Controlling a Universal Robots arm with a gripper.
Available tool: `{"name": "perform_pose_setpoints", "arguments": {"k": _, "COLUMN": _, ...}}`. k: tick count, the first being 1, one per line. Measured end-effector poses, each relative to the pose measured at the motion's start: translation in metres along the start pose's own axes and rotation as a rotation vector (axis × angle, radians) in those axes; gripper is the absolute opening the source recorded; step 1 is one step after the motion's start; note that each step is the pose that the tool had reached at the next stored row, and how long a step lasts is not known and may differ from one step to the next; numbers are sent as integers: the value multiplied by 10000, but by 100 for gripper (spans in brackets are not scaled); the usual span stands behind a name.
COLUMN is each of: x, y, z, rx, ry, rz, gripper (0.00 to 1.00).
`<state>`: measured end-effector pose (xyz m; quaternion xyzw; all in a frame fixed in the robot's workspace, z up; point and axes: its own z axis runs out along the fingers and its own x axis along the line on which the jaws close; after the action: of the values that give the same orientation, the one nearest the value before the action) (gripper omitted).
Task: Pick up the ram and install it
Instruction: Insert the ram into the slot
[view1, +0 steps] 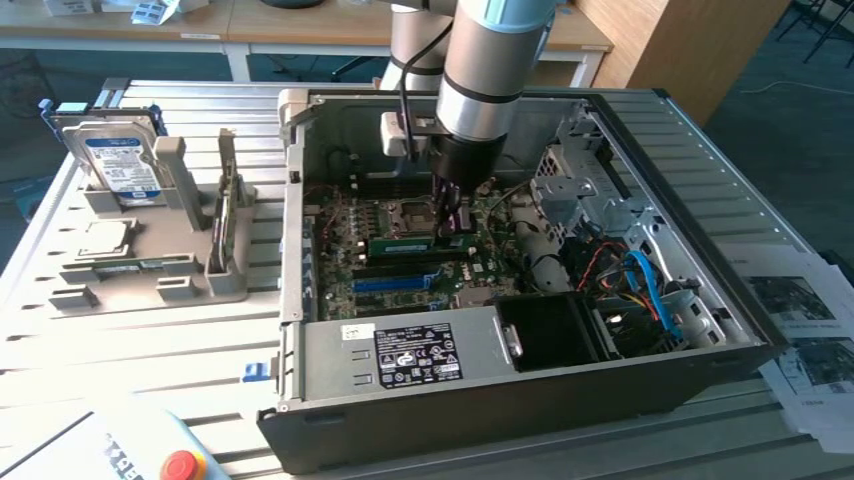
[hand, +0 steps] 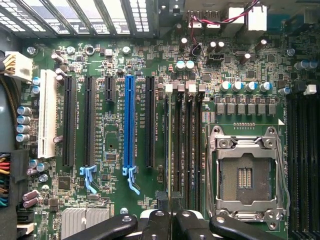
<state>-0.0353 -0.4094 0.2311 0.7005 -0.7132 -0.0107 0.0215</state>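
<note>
The ram (view1: 400, 243), a narrow green stick, stands on edge at the memory slots on the motherboard inside the open computer case (view1: 400, 390). My gripper (view1: 454, 232) reaches straight down into the case and is shut on the end of the ram at the exterior view's right. In the wrist view the fingertips (hand: 159, 220) are pressed together over the memory slots (hand: 185, 150), and the ram (hand: 169, 150) shows edge-on as a thin dark line running away from them. I cannot tell whether it is seated in its slot. A second green stick (view1: 227, 195) stands upright in the grey holder.
The grey holder (view1: 147, 270) at the exterior view's left also carries a hard drive (view1: 118, 160) and a small square chip (view1: 107, 238). Beside the slots lies the bare processor socket (hand: 247, 175). Drive cages and cables (view1: 641, 280) crowd the case's right. Papers (view1: 807, 320) lie outside it.
</note>
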Motion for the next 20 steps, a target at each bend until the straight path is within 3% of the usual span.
{"name": "perform_pose_setpoints", "arguments": {"k": 20, "x": 0, "y": 19, "z": 2, "rx": 103, "ry": -1, "rz": -15, "gripper": 12}}
